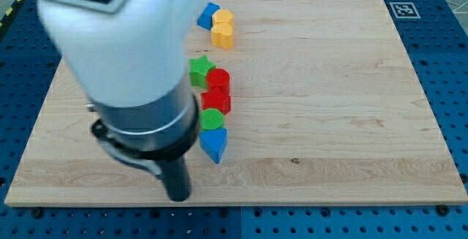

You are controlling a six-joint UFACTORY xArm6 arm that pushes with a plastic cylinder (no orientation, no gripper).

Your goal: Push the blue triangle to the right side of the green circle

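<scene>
While our tip sat bare, gripping nothing, down to the view's left of the green circle, the blue triangle lay touching that circle's bottom edge, just right of our tip and not yet on the circle's right side.

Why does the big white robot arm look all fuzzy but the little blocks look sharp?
In the camera view, the white arm sits close to the lens, so it blurs; my tip looks soft too. The blue triangle and green circle on the board stay crisp, with even light and faint shadows.
</scene>
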